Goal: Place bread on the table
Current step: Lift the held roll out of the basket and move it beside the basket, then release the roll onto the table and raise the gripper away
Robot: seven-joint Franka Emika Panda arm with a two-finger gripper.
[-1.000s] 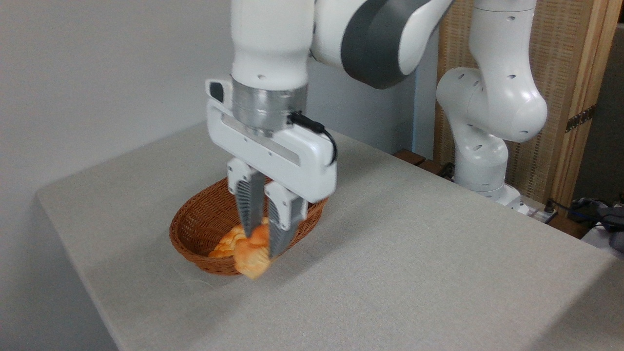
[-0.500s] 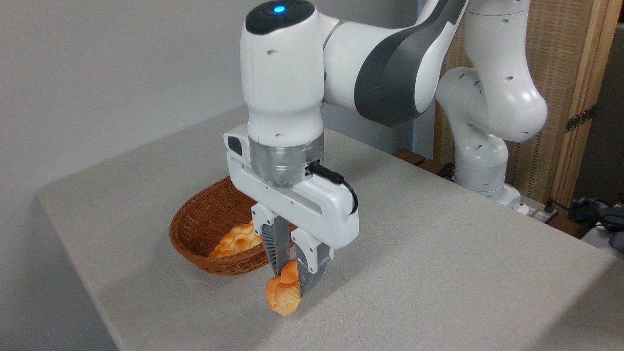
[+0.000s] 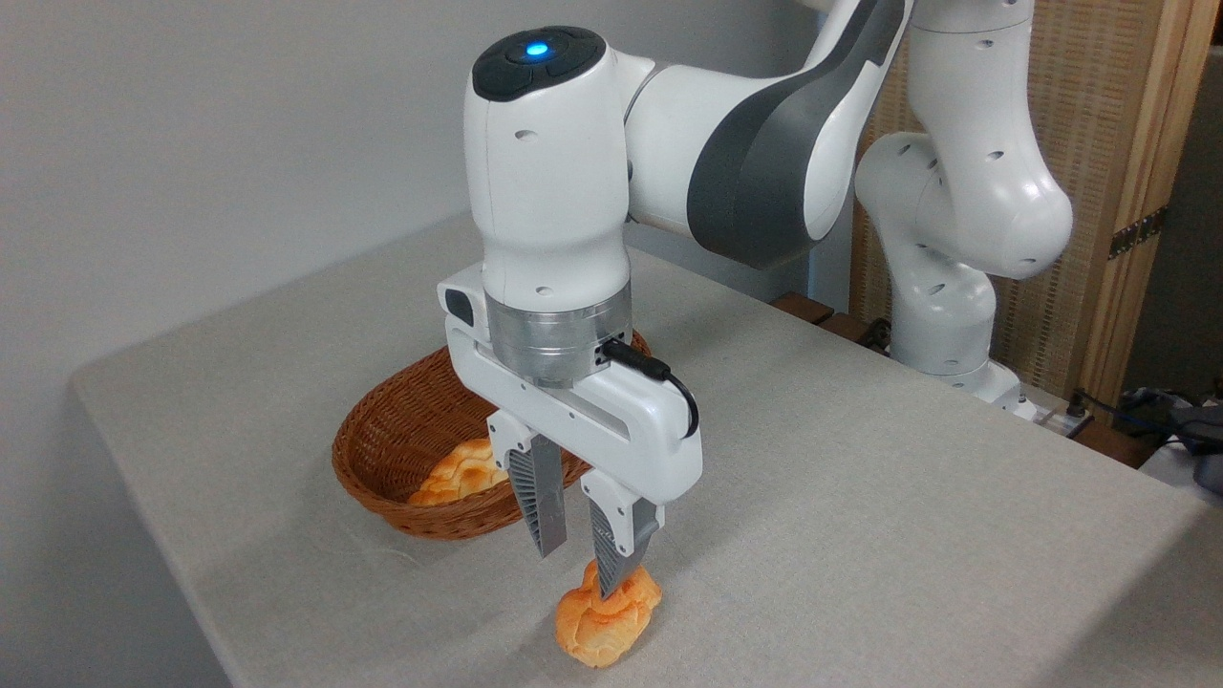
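The bread [image 3: 607,623], a small round golden-orange bun with a lumpy top, lies on the grey-beige table [image 3: 860,535] near its front edge. My gripper [image 3: 578,573] hangs just above it, open, with its fingers apart. The right fingertip sits at the bun's top and the left fingertip is clear of it to the left. Nothing is held between the fingers.
A brown oval wicker basket [image 3: 401,449] stands just behind and left of the gripper, with a longer golden loaf [image 3: 463,470] inside. The arm's white base [image 3: 946,315] rises at the table's far right edge. Wooden panels and cables sit beyond the table at right.
The gripper carried the bun out of the basket, forward and down. Its fingers have opened, and the bun has dropped from them onto the table.
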